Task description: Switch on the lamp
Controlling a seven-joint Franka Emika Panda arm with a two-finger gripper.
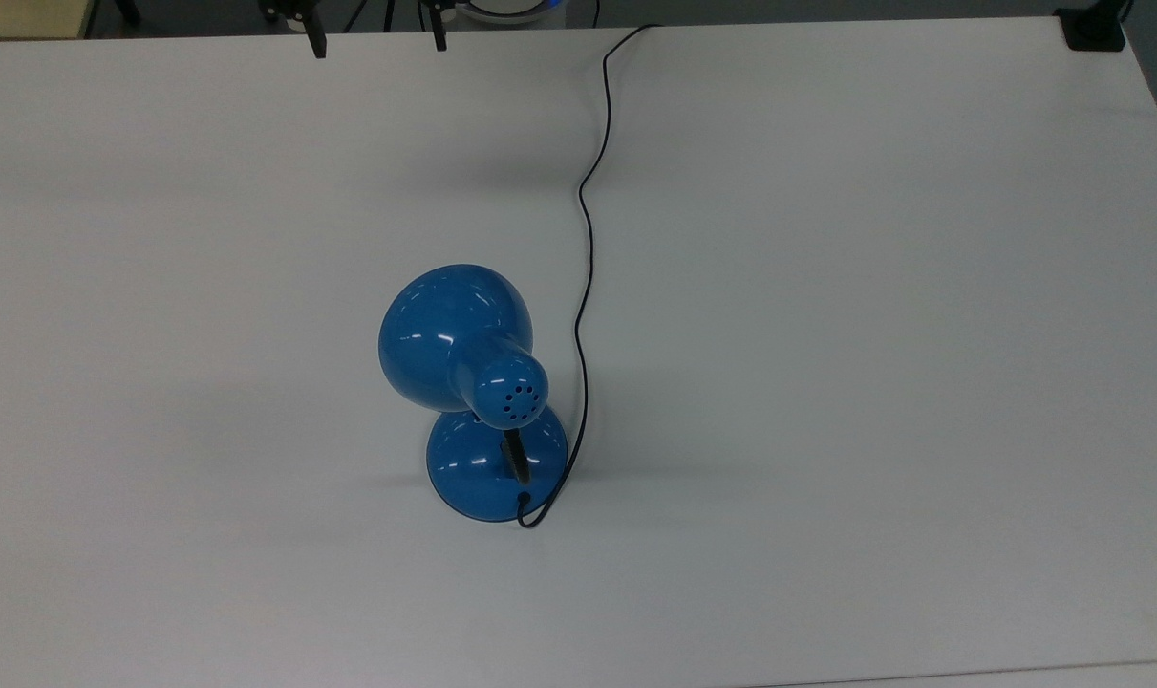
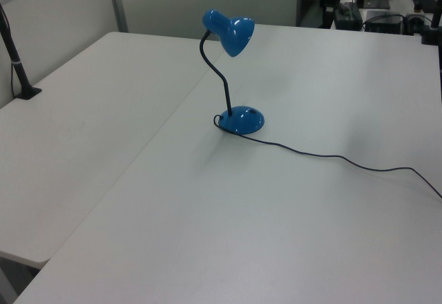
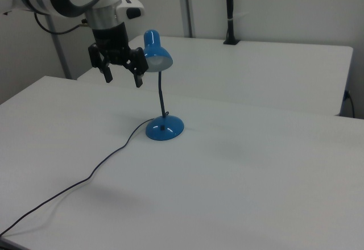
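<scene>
Lamp: I see the lamp (image 1: 471, 382) standing upright on the white table (image 1: 826, 382), near the middle in the top view; glossy blue metal with bright highlights on the curves
Shade: the shade (image 2: 230, 32) is bell-shaped, smooth and shiny, with a ring of small round vent holes in its narrow cap; its mouth tilts down toward the left view's right
Base: the base (image 3: 164, 128) is a low round dome, same glossy blue, sitting flat on the table
Neck: the neck (image 2: 216, 72) is thin, black and curved, rising from the base's rear edge to the shade
Cord: the cord (image 1: 586, 239) is thin and black; it loops at the base, then snakes across the table and off the far edge at the top view's top
Table: matte white, smooth, flat; a seam in the left view joins it to a second white top
Gripper: in the right view my gripper (image 3: 121, 79) hangs above the table just to the right view's left of the shade, apart from the lamp; the two dark fingers (image 3: 138, 80) are spread wide with nothing between them
Arm: rounded white shell with black joints
Writing: I can read no labels or brand marks on the lamp or arm
</scene>
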